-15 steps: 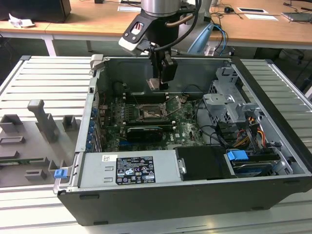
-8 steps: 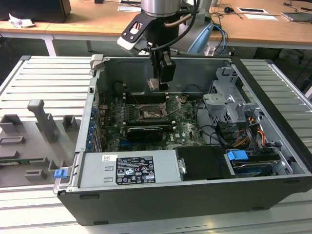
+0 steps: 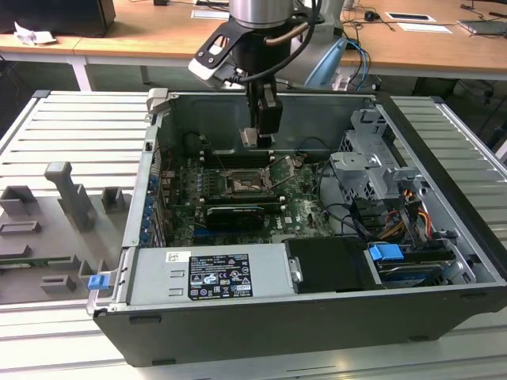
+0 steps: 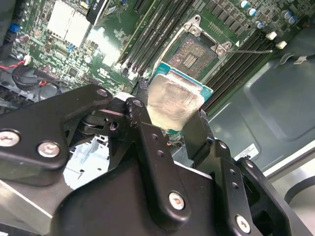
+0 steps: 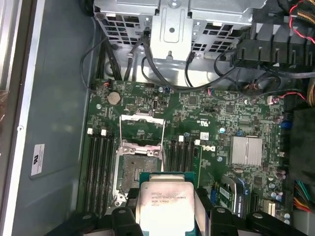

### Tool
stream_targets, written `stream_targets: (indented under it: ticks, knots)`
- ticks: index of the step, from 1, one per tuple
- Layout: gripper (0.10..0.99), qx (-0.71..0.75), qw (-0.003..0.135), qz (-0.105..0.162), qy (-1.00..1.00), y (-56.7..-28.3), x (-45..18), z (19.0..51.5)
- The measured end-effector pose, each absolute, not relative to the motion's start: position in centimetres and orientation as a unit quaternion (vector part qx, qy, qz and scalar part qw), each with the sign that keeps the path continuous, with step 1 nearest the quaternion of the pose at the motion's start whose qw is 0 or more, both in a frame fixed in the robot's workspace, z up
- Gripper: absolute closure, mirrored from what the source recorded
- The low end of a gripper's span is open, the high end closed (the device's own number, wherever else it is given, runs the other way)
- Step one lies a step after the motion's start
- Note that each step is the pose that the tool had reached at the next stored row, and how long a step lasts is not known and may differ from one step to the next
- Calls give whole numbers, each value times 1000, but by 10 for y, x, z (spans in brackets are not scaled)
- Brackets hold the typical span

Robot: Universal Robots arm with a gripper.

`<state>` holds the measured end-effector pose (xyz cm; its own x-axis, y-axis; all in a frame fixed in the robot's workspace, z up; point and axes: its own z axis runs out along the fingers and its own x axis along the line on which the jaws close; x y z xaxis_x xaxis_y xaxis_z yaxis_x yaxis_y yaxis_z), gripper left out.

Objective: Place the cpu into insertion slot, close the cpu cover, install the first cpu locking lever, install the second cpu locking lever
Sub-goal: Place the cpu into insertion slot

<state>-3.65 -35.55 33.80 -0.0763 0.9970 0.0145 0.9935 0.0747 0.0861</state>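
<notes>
In the exterior view the arm (image 3: 261, 20) stands vertical at the upper middle of the frame, reaching into the open case (image 3: 238, 332). The gripper (image 3: 255, 136) hangs above the slot (image 3: 242, 187) at the middle of the board (image 3: 305, 207). The cpu (image 3: 250, 137) is a small pale patch there, hard to make out. Both wrist views show it plainly: it is clamped by its edges between two black fingers (image 4: 143, 130), held apart from the slot. The first wrist view shows the cover (image 5: 142, 117) swung up open beside the bare slot, and the frame edge cuts off the gripper body.
</notes>
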Motion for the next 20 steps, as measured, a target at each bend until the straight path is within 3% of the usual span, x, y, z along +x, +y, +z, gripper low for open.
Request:
stream_targets:
  ticks: [20]
  knots:
    - [561, 696, 25, 36, 717, -349, -37, 312]
